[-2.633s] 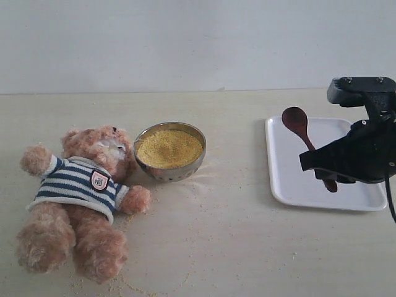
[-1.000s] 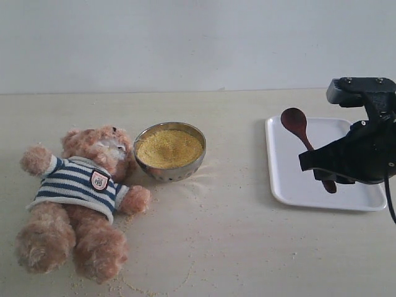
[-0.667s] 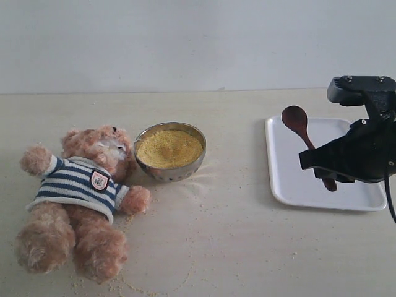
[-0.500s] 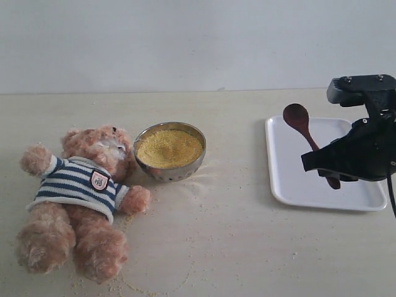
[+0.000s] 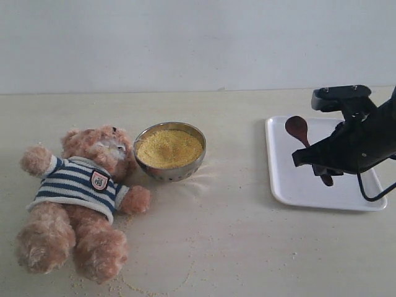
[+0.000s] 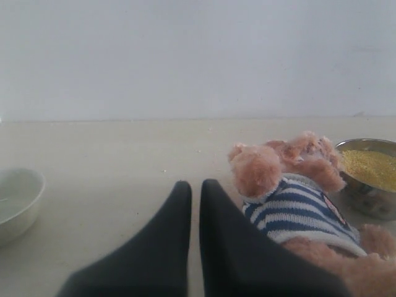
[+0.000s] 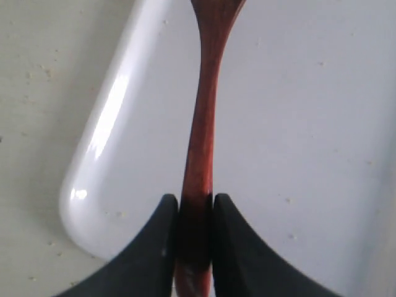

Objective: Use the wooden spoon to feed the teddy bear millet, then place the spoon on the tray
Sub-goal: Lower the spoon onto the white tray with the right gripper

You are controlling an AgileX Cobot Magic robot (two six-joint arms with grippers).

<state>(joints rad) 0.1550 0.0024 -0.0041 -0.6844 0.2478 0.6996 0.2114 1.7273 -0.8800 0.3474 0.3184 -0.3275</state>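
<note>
The right gripper (image 7: 195, 207) is pinched narrow on the wooden spoon (image 7: 201, 124). Its jaws clamp the handle near the tail end, w/ the spoon bowl pointing away from the wrist. In the exterior view the spoon hangs tilted over the tray (image 5: 291, 189), bowl end raised twd the tray's upper-left corner in that view. Whether the tail end touches the tray can't be told. The spoon bowl looks empty & stray grains lie on the tabletop (image 5: 235, 235) round the teddy bear (image 5: 80, 185), so the step in hand is prob. the put-down, not a scoop.

To do it well, the arm should lower w/ the handle brought nearly flat, so the spoon lies down instead of dropping from a tilt & bouncing. It should aim for mid-tray: the right wrist view shows the handle not far from a rounded corner & rim. A shift inward gives margin vs the spoon bridging the rim or rolling off. The jaws should open only once the wood rests on the plastic. Then the arm lifts straight up, so the fingers don't drag the thin handle along.

The millet (image 5: 169, 148) fills the steel bowl (image 5: 172, 173), just beside the bear's head & well apart from the tray, so there is no spill risk. The left gripper (image 6: 194, 189) is closed w/ nothing in it, held well back from the bear, & has no part in this step.
</note>
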